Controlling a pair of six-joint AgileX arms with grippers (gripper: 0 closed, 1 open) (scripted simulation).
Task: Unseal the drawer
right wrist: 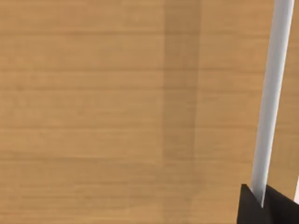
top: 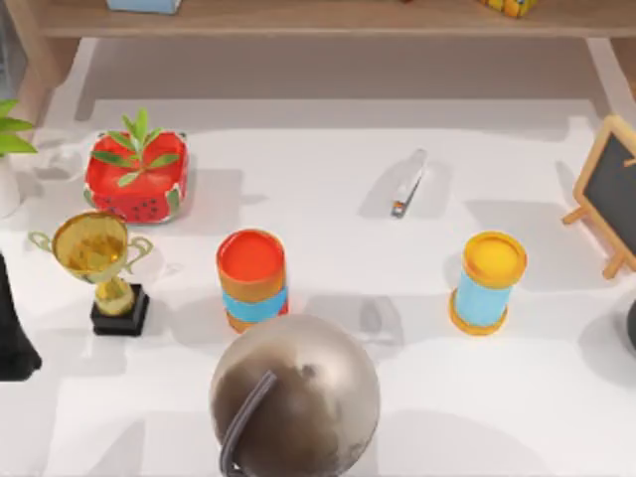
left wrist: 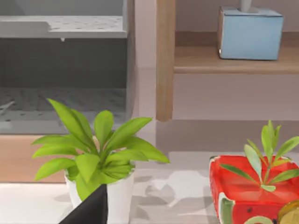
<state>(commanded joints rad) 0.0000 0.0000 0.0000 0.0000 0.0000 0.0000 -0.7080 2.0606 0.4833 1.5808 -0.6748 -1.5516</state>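
My right gripper (right wrist: 261,203) sits right up against the wooden drawer front (right wrist: 117,107), its dark fingertips clenched on the pale bar handle (right wrist: 271,93), which runs up from between them. My left arm is parked at the table's left edge, beside the white-potted plant (left wrist: 98,154).

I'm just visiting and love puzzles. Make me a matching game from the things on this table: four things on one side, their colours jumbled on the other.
Things:
1. trophy
2. globe
3. watermelon planter
4. chalkboard easel

Colours:
A. red with green trim
B. black board in a wooden frame
C. gold on a black base
D. metallic grey-brown

Pairs: 1-C, 2-D, 3-A, 4-B
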